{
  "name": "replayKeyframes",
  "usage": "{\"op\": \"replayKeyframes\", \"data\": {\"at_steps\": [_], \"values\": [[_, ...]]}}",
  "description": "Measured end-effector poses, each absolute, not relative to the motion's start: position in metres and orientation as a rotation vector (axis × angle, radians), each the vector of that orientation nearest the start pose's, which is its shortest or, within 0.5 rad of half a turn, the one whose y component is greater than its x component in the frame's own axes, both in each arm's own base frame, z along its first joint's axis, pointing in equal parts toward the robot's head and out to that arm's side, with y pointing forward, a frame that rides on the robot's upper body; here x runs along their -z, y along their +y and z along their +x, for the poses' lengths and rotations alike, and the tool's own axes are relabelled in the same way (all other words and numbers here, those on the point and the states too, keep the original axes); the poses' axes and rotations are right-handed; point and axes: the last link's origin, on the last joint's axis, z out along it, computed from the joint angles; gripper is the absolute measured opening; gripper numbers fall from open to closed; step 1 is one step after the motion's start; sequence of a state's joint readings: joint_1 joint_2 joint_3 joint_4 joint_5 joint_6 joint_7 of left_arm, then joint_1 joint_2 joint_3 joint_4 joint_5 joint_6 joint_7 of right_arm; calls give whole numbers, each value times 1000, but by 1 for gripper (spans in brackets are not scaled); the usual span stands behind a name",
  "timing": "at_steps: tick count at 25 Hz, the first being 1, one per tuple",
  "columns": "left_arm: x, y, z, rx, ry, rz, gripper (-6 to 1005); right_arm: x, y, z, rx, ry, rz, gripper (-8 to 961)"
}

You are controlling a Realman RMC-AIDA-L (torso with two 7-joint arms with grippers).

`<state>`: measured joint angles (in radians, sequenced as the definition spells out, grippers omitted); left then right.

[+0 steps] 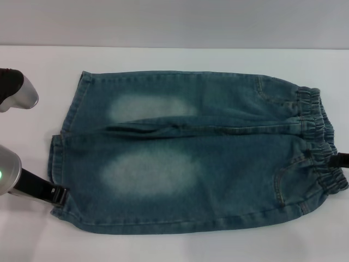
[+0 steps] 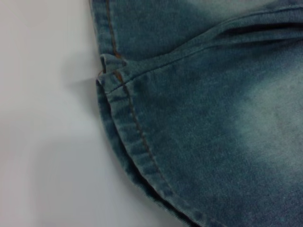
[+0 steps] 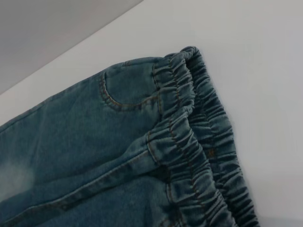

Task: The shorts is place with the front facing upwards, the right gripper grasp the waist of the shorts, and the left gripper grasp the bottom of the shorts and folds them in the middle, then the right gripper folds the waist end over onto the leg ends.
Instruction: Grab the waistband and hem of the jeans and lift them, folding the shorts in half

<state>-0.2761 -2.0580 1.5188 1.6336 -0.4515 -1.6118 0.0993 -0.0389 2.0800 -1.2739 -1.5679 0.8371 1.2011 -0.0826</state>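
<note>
Left gripper (image 1: 59, 195) at hem (image 1: 57, 164), right gripper (image 1: 341, 160) at waistband (image 1: 322, 139) — finger state unclear; I seat both deep before lifting shorts (image 1: 196, 153).

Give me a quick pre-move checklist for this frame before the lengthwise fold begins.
1. Shorts flat, front up, pockets showing: ok.
2. Left hand at the leg hem: ok, it sits at the near-left corner.
3. Right hand at the waistband: ok, it shows at the right edge of the head view.
4. Either hand shut on fabric: cannot tell.
5. Legs lying side by side, centre seam straight: ok.
</note>
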Motion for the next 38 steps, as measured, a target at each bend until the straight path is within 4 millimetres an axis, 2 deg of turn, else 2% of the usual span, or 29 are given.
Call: {"op": "replayKeyframes", "data": {"at_steps": [38], "values": [[-16, 292, -229, -489, -1445, -2153, 59, -48, 265, 314, -245, 1862, -1697, 567]]}}
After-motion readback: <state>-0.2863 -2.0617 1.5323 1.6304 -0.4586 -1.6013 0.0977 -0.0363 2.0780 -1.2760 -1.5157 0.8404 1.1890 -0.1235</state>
